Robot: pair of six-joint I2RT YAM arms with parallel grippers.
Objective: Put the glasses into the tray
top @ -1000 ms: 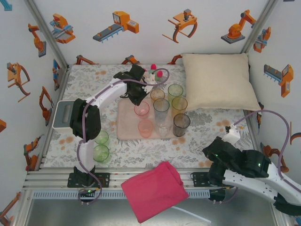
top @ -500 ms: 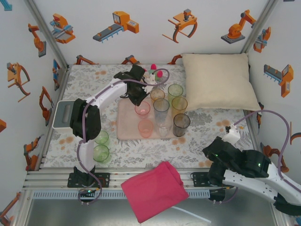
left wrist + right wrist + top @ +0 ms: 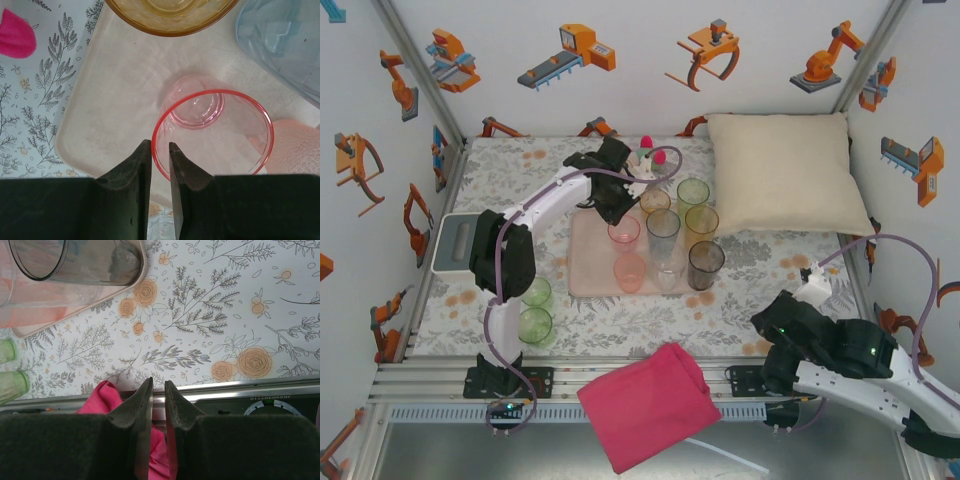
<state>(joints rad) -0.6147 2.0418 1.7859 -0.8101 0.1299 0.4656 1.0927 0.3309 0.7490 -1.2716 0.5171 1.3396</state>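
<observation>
Left end effector (image 3: 160,145) is parked right on the rim of the pink glass (image 3: 220,150), with one finger outside the wall and one inside. The jaws are only a narrow slit apart. That slit looks wider than the thin wall, so I'd call it loose rather than a pinch.

The pink glass stands upright on the tray (image 3: 110,90), close to the tray's left edge. Right next to it on the tray are an amber glass (image 3: 170,15) and a blue-tinted glass (image 3: 285,45). From above, the tray's right half is packed with more tumblers, and the smoky glass (image 3: 706,262) is at its near right corner.

The two green glasses (image 3: 534,325) are off the tray, side by side on the surface (image 3: 770,270), well to the near left.

Right end effector (image 3: 158,385) is way back at the near edge of the surface, well apart from the tray. Its jaws are barely parted and hold nothing, and the pink cloth (image 3: 107,397) lies just below. A pillow (image 3: 785,175) sits in the far right corner.
</observation>
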